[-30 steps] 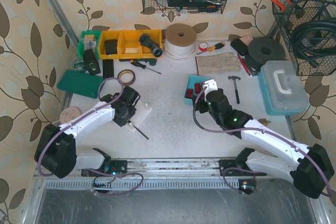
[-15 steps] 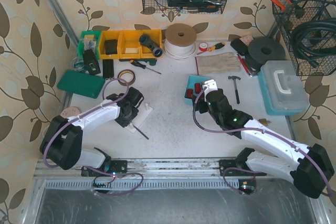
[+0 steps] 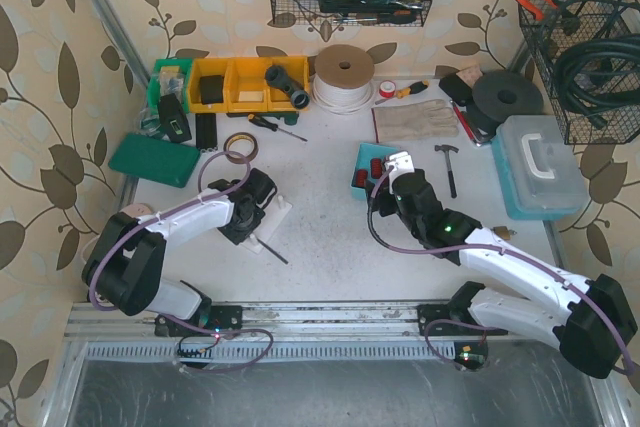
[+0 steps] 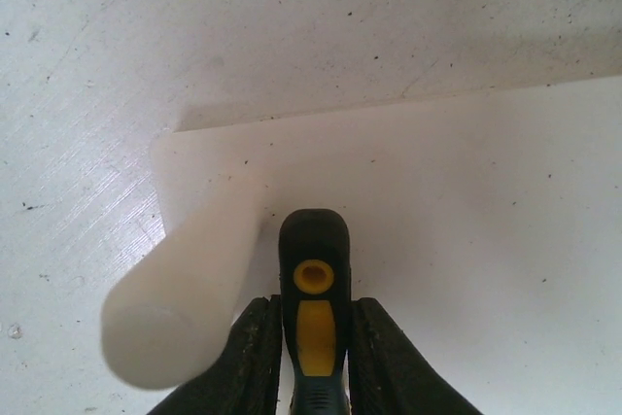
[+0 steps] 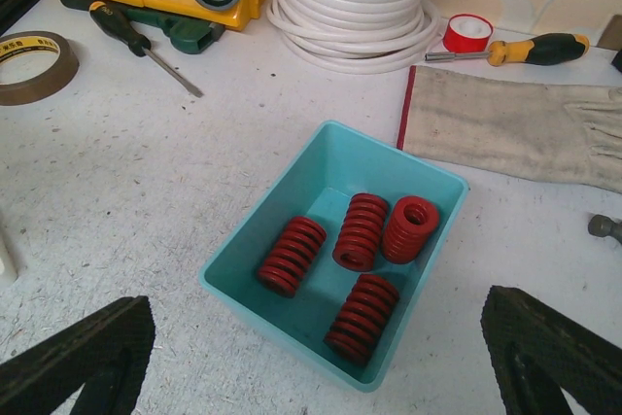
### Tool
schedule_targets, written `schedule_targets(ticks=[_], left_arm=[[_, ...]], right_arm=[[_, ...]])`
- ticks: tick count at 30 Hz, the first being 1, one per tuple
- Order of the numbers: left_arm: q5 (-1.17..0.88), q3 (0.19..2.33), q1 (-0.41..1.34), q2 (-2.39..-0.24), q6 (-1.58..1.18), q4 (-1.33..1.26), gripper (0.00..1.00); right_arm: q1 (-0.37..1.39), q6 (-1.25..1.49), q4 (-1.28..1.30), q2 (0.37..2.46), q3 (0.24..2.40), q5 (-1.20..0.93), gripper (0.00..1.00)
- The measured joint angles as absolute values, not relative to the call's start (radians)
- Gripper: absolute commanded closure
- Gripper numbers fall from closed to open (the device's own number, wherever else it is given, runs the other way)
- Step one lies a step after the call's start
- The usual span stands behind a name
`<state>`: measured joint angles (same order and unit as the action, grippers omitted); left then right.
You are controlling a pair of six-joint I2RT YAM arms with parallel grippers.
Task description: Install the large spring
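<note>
Several red springs [image 5: 361, 230] lie in a teal tray [image 5: 243, 258], seen right of centre in the top view as the tray [image 3: 362, 179]; they all look about the same size. My right gripper [image 5: 321, 342] hangs open just near of the tray, nothing between its fingers. My left gripper [image 4: 313, 357] is shut on the black-and-yellow handle of a screwdriver [image 4: 313, 279], over a white base block [image 4: 457, 201] with a round white post [image 4: 170, 303]. From above, the screwdriver shaft [image 3: 272, 248] points toward the near edge beside the block [image 3: 274, 211].
At the back stand yellow bins [image 3: 240, 84], a white cable coil [image 3: 343, 77] and a work glove [image 3: 415, 119]. A hammer [image 3: 447, 162] and a pale blue toolbox [image 3: 541, 165] lie right of the tray. A tape roll [image 3: 240, 144] and a green pad [image 3: 152, 159] sit at the left.
My left gripper has come down a little over the white block and its fingers have closed in on the screwdriver handle. The right arm has stayed still.
</note>
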<state>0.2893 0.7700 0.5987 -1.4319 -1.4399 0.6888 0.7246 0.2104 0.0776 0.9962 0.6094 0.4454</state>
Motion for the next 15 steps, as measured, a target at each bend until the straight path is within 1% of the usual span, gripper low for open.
schedule_targets(ticks=[5,10,15], left_arm=[[0.297,0.77,0.604,-1.432,-1.443,0.69,0.82],[0.312,0.77,0.604,-1.419,-1.445,0.691,0.86],[0.322,0.792,0.604,-1.353,-1.437,0.73,0.87]], right_arm=[[0.725,0.208,0.078,0.996,0.609,0.447,0.09],[0.725,0.208,0.078,0.996,0.609,0.453,0.09],[0.725,0.208,0.078,0.996,0.609,0.453,0.09]])
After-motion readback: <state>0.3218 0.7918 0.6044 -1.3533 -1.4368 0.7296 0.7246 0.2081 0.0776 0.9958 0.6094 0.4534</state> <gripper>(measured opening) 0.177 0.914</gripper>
